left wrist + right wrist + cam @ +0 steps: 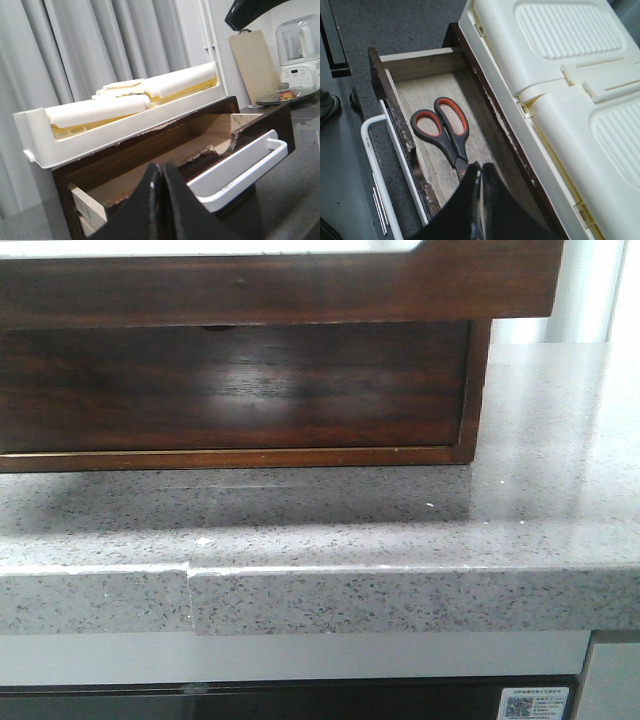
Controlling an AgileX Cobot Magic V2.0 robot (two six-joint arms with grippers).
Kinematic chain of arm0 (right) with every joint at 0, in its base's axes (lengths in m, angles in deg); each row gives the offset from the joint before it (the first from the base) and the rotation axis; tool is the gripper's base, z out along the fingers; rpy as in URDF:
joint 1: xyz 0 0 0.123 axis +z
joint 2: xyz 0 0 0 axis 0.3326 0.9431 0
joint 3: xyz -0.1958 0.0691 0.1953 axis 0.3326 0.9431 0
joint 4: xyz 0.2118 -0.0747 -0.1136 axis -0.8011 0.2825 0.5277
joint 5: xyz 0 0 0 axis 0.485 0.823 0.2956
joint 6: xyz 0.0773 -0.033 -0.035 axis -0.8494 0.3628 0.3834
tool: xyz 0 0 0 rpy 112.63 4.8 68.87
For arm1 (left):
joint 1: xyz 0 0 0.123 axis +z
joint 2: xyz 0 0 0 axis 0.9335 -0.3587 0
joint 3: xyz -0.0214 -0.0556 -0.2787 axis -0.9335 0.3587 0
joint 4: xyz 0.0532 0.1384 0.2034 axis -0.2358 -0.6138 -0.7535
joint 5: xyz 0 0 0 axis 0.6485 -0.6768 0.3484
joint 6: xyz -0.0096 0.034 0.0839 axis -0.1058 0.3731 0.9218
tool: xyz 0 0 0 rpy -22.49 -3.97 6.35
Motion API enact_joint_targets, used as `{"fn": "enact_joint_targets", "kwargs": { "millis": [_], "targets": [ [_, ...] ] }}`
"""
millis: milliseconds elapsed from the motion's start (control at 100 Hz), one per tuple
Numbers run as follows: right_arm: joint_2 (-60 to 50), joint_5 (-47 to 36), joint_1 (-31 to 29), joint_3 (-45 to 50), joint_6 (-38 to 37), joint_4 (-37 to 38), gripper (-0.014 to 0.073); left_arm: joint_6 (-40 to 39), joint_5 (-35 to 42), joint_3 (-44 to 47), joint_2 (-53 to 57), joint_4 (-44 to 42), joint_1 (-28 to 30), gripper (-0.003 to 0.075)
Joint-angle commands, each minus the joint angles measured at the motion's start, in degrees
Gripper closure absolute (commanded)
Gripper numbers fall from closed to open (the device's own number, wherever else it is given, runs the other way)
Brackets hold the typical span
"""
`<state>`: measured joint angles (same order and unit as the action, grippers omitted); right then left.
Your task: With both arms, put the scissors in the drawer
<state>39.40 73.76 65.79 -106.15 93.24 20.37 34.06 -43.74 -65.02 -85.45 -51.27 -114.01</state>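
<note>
The scissors (451, 145), with grey handles lined orange, lie inside the open drawer (395, 100) on its pale wooden floor. My right gripper (480, 166) hangs over the drawer with its jaws together at the scissors' pivot. The blades are hidden behind the fingers, and a thin grey sliver shows between them. My left gripper (161, 167) is shut and empty, just in front of the open drawer (150, 145), touching nothing. In the front view the drawer's front board (280, 285) juts out at the top, and neither gripper shows there.
A white bar handle (240, 170) runs along the drawer front and also shows in the right wrist view (370, 160). A cream plastic case (560, 75) sits on the cabinet. A cutting board (255, 65), pan lid (285, 95) and appliance (300, 50) stand beyond. The cabinet rests on a grey speckled counter (400, 530).
</note>
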Motion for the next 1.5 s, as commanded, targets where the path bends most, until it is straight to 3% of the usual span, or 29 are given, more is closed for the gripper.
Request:
{"fn": "enact_joint_targets", "kwargs": {
  "millis": [0,300,660,830,1140,1490],
  "targets": [
    [-3.6,-4.6,-0.2,-0.4,-0.1,-0.8,0.0652,-0.6,3.1,0.2,1.6,4.2,-0.3,0.0742],
    [-14.6,-14.8,-0.2,13.4,-1.5,-1.5,0.0652,-0.6,3.8,5.2,1.5,6.8,-0.3,0.0742],
    [-35.5,-35.6,-0.2,47.4,-4.6,-1.8,0.0653,-0.6,5.0,9.3,1.5,7.2,-0.3,0.0742],
    [-44.8,-42.5,-0.2,61.8,-4.6,-6.0,0.0653,-0.6,3.3,10.1,1.5,9.2,-0.3,0.0742],
    [-55.5,-46.0,-0.2,79.2,-4.6,-6.7,0.0653,-0.6,3.5,11.3,1.5,15.8,-0.3,0.0742],
    [-56.3,-43.7,-0.2,82.9,-4.6,-7.4,0.0655,-0.6,3.5,11.3,1.5,15.8,-0.3,0.0742]
  ]
}}
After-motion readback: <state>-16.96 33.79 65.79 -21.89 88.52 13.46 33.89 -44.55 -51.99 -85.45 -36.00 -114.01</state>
